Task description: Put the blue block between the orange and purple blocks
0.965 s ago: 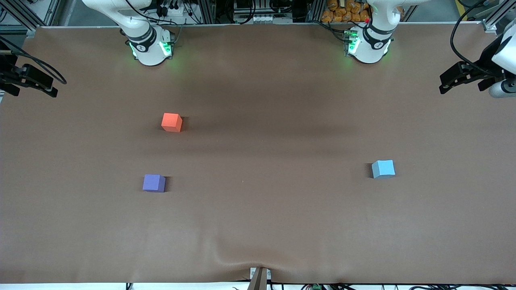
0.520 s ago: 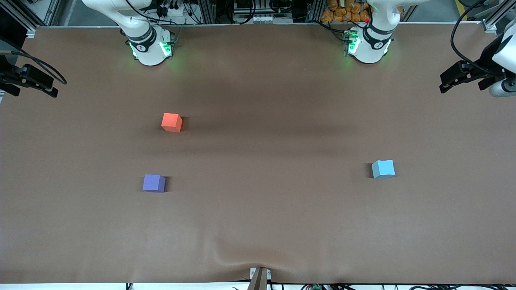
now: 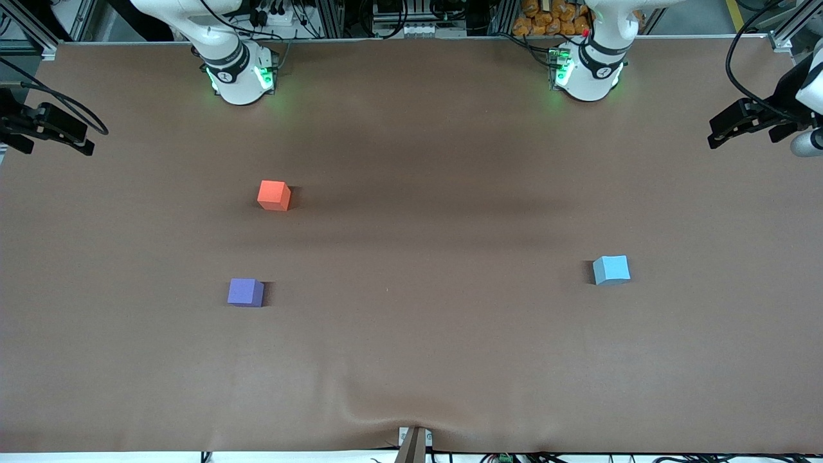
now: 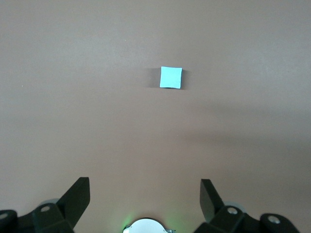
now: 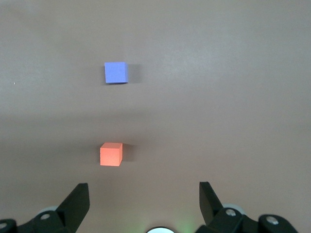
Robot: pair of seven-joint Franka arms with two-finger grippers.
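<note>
The blue block sits on the brown table toward the left arm's end and also shows in the left wrist view. The orange block and the purple block lie toward the right arm's end, the purple one nearer to the front camera; both show in the right wrist view, orange block, purple block. My left gripper hangs high over its end of the table, open and empty. My right gripper hangs high over its own end, open and empty.
The two arm bases glow green along the table's back edge. The brown table cover has a wrinkle near the front edge, by a small clamp. A wide bare stretch separates the blue block from the other two.
The left arm's hand has drifted slightly toward its end of the table. The right arm and the three blocks have not moved.
</note>
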